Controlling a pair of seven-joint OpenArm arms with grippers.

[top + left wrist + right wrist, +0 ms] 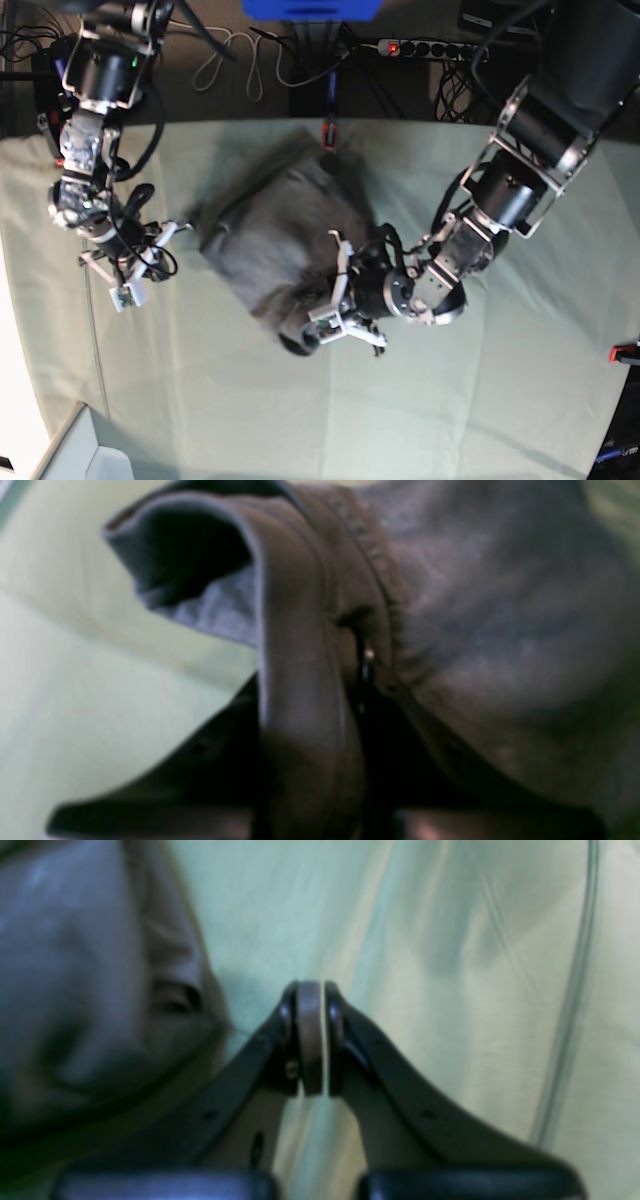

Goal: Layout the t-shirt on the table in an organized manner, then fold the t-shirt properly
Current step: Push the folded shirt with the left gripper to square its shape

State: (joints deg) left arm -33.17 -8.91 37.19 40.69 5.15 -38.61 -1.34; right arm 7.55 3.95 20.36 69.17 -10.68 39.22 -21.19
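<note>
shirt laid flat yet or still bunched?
Bunched: the t-shirt sits in a crumpled heap, a fold pinched in the left gripper.

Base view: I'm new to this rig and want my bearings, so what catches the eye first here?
The dark grey t-shirt lies bunched in the middle of the pale green table. The left claw is shut on a fold at the shirt's near edge. The right claw, also shut, sits off to the shirt's other side; it pinches no fabric.
</note>
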